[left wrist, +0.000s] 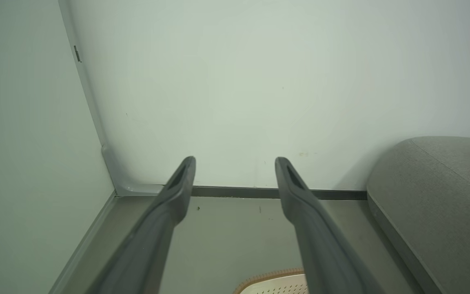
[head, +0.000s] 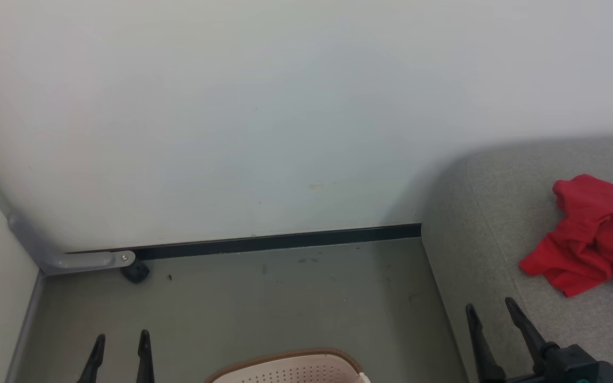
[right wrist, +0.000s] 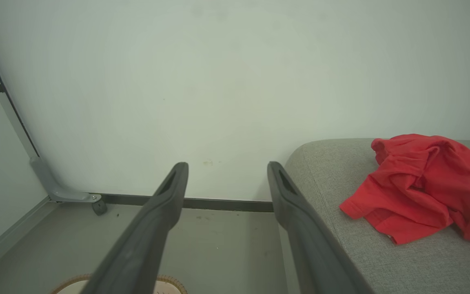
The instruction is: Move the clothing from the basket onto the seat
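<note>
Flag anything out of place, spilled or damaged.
Nothing damaged or spilled. The soft red fabric garment lies crumpled on the grey woven sofa seat, and a small dark object sits on the floor by the wall.

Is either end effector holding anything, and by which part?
Nothing: left end effector and right end effector are open and empty; the clothing lies on the seat.

The basket (head: 285, 371) is cut off below, its inside seemingly hidden.

No writing, label, brand, number or sign can be read in any view. The red clothing (head: 594, 239), the grey seat (head: 498, 213), the basket (head: 290, 369), the wall (head: 285, 106) and the floor (head: 285, 303) bear no legible marking.
</note>
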Available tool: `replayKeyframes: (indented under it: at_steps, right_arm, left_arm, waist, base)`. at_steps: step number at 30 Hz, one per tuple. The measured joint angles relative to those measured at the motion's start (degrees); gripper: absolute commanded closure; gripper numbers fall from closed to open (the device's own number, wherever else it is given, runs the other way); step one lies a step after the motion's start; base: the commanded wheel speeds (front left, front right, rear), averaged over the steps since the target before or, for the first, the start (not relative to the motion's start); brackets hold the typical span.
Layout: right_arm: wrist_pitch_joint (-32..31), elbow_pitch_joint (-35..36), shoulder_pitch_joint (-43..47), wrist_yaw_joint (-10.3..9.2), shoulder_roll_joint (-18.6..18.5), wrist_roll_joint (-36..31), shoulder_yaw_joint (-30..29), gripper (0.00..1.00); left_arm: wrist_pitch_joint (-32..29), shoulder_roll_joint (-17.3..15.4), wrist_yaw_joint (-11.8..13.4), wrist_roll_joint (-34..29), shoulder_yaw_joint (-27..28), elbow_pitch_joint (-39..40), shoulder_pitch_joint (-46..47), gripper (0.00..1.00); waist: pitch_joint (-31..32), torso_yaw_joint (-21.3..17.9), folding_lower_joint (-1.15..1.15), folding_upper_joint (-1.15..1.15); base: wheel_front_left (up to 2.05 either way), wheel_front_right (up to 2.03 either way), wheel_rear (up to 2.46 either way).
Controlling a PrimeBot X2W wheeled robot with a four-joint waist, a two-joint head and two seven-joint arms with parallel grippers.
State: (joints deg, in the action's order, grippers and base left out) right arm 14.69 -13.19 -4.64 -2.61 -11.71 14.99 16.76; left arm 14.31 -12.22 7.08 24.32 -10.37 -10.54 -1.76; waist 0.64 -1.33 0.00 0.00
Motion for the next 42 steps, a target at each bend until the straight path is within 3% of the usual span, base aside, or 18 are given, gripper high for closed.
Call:
replayKeyframes:
  at_steps: [24, 35, 42]
  right_arm:
    - [0.00, 3.87, 0.76, -0.49, 0.16, -0.38, -0.80, 0.00]
    - [0.00, 7.50, -3.71, -0.42, -0.44, -0.62, -1.98, 0.00]
    - [0.01, 9.28, -8.34, -0.41, -1.15, -0.73, -3.38, 0.00]
  left_arm:
    - [0.00, 1.80, 0.01, -3.34, 1.99, 3.50, -0.53, 0.00]
    - [-1.26, 0.79, -0.04, -5.67, -0.34, 3.85, 4.00, 0.00]
    - [-3.67, 0.64, -1.71, -7.76, -3.88, 2.02, 9.71, 0.00]
  waist:
    - [-2.63, -0.35, 0.00, 0.00]
    - [-8.53, -0.59, 0.00, 0.01]
    - [-13.85, -1.30, 0.01, 0.01]
  base:
    - [0.00, 0.00, 0.00]
    - [0.00, 0.00, 0.00]
    - [0.00, 0.00, 0.00]
